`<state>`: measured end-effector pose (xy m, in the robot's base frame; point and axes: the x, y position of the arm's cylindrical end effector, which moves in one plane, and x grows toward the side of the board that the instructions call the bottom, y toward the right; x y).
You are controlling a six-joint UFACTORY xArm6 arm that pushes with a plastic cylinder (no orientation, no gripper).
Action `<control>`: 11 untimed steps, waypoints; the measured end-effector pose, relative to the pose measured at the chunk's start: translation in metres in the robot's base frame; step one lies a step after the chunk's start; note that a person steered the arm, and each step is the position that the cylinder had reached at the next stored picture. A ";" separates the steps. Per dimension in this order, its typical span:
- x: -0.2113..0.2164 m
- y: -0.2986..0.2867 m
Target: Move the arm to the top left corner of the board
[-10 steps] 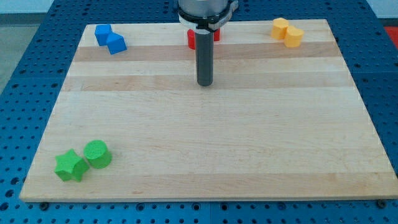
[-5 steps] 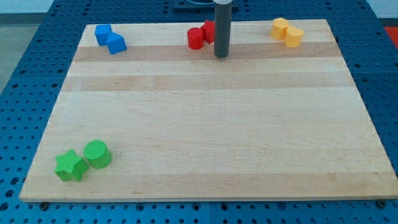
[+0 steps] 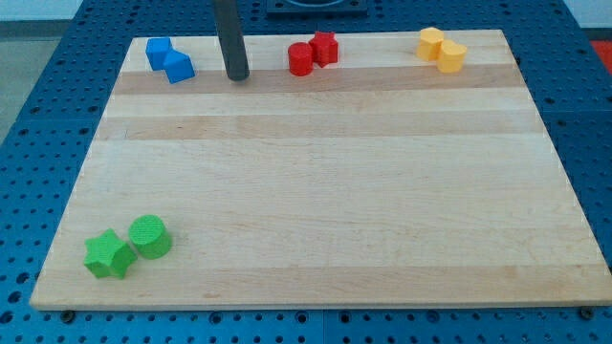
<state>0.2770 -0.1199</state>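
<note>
My tip (image 3: 237, 76) rests on the wooden board (image 3: 316, 191) near its top edge, left of centre. Two blue blocks (image 3: 168, 59) sit touching each other in the board's top left corner, a short way to the left of my tip. A red cylinder (image 3: 300, 59) and a red block (image 3: 324, 48) stand together to the right of my tip. My tip touches none of them.
Two yellow blocks (image 3: 441, 50) sit touching at the top right corner. A green star (image 3: 107, 254) and a green cylinder (image 3: 150, 236) sit together at the bottom left. A blue perforated table (image 3: 38, 115) surrounds the board.
My tip went from the upper middle up toward the red blocks, then swept left along the top edge past them toward the blue blocks. No block has moved.
</note>
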 end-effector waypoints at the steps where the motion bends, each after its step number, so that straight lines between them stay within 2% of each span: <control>1: -0.028 -0.002; 2: -0.070 -0.024; 3: -0.085 -0.045; 5: -0.086 -0.095; 7: -0.086 -0.174; 9: -0.084 -0.176; 11: -0.063 -0.154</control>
